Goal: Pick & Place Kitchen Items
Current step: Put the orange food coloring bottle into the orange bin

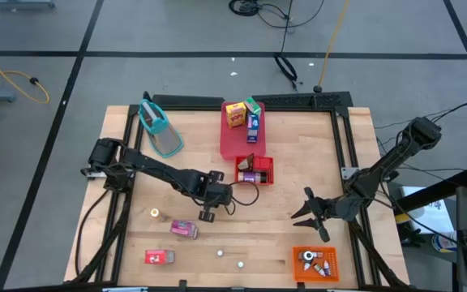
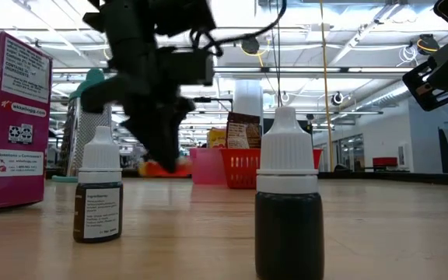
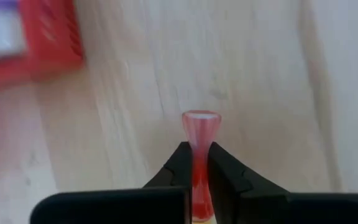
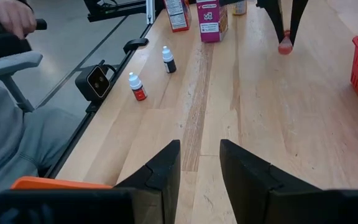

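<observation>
Bottles, front edge: two small white-capped dropper bottles stand upright and apart on the tabletop [image 1: 136, 138], a dark one [image 2: 288, 204] nearest the low camera and a labelled one [image 2: 98, 196] a little behind it.
Cartons, front left: a red carton [image 1: 159, 257] lies near the front edge; a pink carton [image 1: 184, 229] lies just behind it, toward the middle.
Round piece: a small pale-topped jar stands on the bare wood left of the pink carton.
Orange bin: the orange bin [image 1: 314, 264] rests at the front right corner, with small bottles inside.
Right claw: the right claw [image 1: 309, 212] hovers over bare wood just behind the orange bin, fingers spread, holding nothing.
Left claw: the left claw [image 3: 195, 171] is at mid-tabletop, pressed together on a small red funnel-shaped piece [image 3: 199, 146], which stands pinched between the fingertips close above the wood.
Red basket: a small red basket [image 1: 255, 169] sits just behind the left claw, holding a purple item.
Pink tray: a flat pink tray [image 1: 233, 139] behind the basket carries an upright yellow carton [image 1: 234, 114], a blue carton and a green carton [image 1: 254, 118] side by side.
Grater: a teal-handled metal grater [image 1: 160, 128] stands at the far left.
</observation>
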Available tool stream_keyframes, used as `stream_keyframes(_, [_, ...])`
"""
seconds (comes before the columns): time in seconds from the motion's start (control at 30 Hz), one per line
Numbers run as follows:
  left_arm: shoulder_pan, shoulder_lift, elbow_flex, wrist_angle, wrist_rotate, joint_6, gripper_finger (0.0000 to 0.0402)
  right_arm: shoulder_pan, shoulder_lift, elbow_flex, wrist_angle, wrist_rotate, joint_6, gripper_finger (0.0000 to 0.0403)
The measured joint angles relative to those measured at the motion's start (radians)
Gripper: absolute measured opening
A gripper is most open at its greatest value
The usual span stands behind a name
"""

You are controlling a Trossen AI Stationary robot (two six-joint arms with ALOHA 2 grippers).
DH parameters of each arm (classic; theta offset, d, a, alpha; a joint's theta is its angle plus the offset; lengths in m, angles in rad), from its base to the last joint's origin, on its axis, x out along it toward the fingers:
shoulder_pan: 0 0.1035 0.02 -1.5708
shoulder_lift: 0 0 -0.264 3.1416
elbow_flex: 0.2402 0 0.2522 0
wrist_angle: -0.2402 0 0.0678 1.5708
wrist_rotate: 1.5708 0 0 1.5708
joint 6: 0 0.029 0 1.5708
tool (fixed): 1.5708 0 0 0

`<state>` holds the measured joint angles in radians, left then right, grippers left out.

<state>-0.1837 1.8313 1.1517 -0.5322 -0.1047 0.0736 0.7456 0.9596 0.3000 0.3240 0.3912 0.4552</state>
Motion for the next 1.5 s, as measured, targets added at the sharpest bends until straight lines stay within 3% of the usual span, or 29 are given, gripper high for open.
stream_keyframes(0.2, [0.0, 0.0, 0.125, -0.035, -0.002, 0.033, 0.0005, 0.0, 0.0, 0.0, 0.0, 0.0, 0.0, 0.0105])
stream_keyframes(0.33, [0.0, 0.0, 0.216, -0.027, -0.033, 0.041, 0.0019, 0.0, 0.0, 0.0, 0.002, 0.003, -0.019, 0.0105])
stream_keyframes(0.5, [0.0, -0.001, 0.306, 0.04, -0.053, 0.105, 0.0028, 0.0, 0.0, 0.0, 0.067, 0.004, -0.092, 0.0105])
stream_keyframes(0.77, [0.0, -0.001, 0.392, 0.231, -0.054, 0.209, 0.0009, 0.0, 0.0, 0.0, 0.266, 0.012, -0.304, 0.0105])
stream_keyframes(0.97, [0.0, -0.001, 0.395, 0.398, -0.032, 0.236, 0.002, -0.001, 0.0, 0.0, 0.391, 0.164, -0.463, 0.0105])
stream_keyframes(1.13, [0.0, -0.001, 0.395, 0.439, -0.018, 0.235, 0.0032, -0.012, 0.0, 0.0, 0.45, 0.32, -0.535, 0.0105])
stream_keyframes(1.4, [0.0, -0.001, 0.395, 0.46, -0.017, 0.235, 0.0018, -0.117, 0.0, 0.0, 0.54, 0.306, -0.556, 0.0105])
stream_keyframes(1.5, [0.0, -0.001, 0.395, 0.461, -0.017, 0.236, 0.0021, -0.155, 0.0, 0.0, 0.554, 0.185, -0.564, 0.0105])
